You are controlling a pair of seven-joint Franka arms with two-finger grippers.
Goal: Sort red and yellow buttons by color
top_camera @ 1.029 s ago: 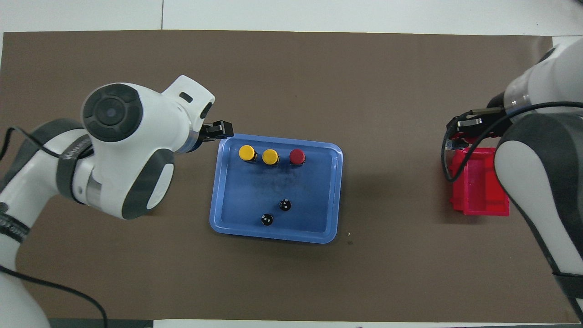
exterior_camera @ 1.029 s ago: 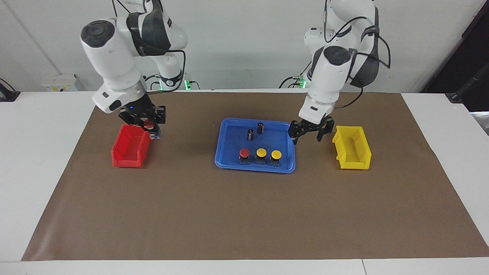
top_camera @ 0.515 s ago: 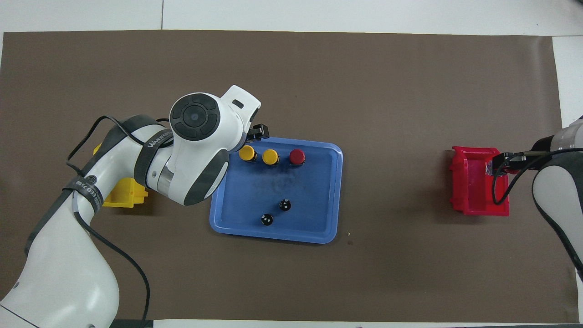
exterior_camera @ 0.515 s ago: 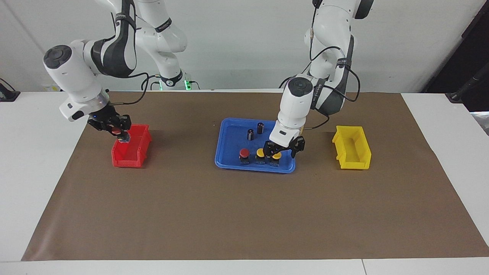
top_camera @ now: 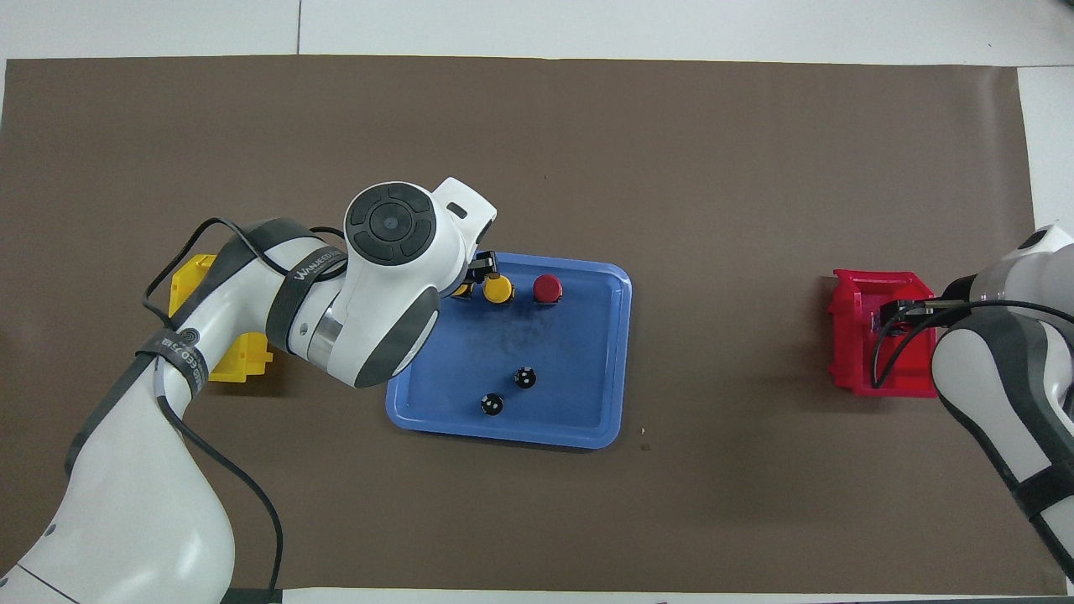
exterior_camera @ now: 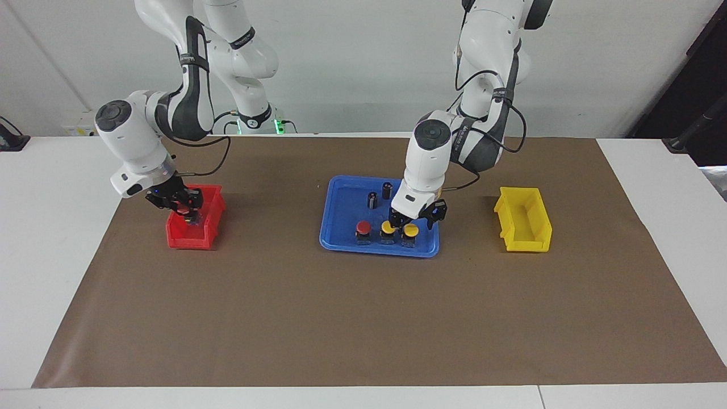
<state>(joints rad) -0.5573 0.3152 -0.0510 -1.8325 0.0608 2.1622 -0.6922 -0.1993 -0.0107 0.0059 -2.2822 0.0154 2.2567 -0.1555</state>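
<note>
I see the tabletop (exterior_camera: 34, 238), white, almost wholly covered by a brown mat (exterior_camera: 363, 318) that runs close to its edges. At the mat's middle sits a blue tray (exterior_camera: 336, 227). A red bin (exterior_camera: 193, 230) stands toward the right arm's end of the tabletop, a yellow bin (exterior_camera: 525, 224) toward the left arm's end.

My left gripper (exterior_camera: 413, 218) is low over the tray corner toward the left arm's end, at the edge farther from the robots. Its jaws straddle the yellow button (exterior_camera: 410, 230) at that end of the row, almost fully open around the cap and just starting to close; they are not gripping it yet. A second yellow button (top_camera: 497, 288) and a red button (top_camera: 547, 288) stand next in the same row along that edge. Two small dark cylinders (top_camera: 508, 391) stand in the tray near its edge toward the robots.

My right gripper (exterior_camera: 183, 205) hangs down in the red bin, jaws clenched on a red-capped button (exterior_camera: 183, 209).

A plain white wall (exterior_camera: 352, 62) rises at the robots' end of the tabletop.
</note>
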